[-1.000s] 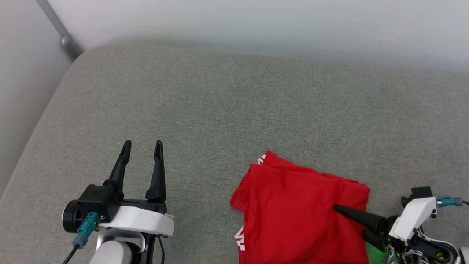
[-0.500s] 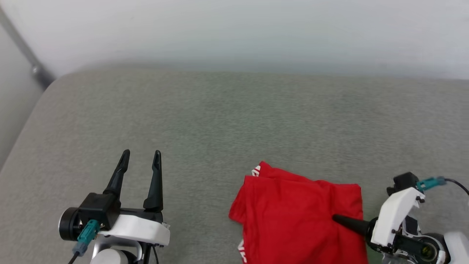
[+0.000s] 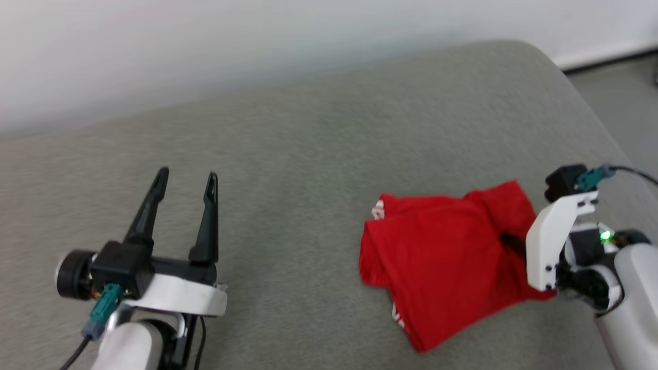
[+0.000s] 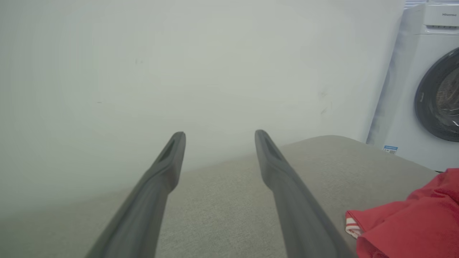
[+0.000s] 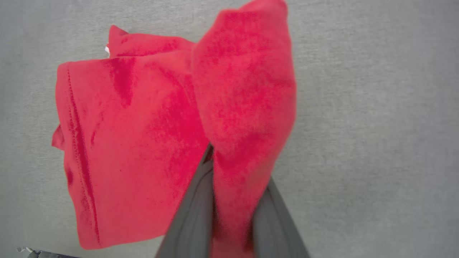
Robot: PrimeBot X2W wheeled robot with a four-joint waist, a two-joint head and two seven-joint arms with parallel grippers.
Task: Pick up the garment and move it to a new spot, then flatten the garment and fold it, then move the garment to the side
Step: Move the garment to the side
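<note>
So the garment [image 3: 442, 252] is sat folded on the grey cushion [image 3: 308, 154], around 4 o'clock in the head view. One edge is pinched up in the right end effector [image 5: 229, 186], which is clamped on a bunched fold, with the rest trailing off toward 9 o'clock from it. The bundle looks roughly square, so no clear long axis can be called. The left end effector [image 3: 187, 174] is spread wide with nothing in it, and the shirt lies well apart at its 3 o'clock. The sideways move is probably best left to the right arm.
</note>
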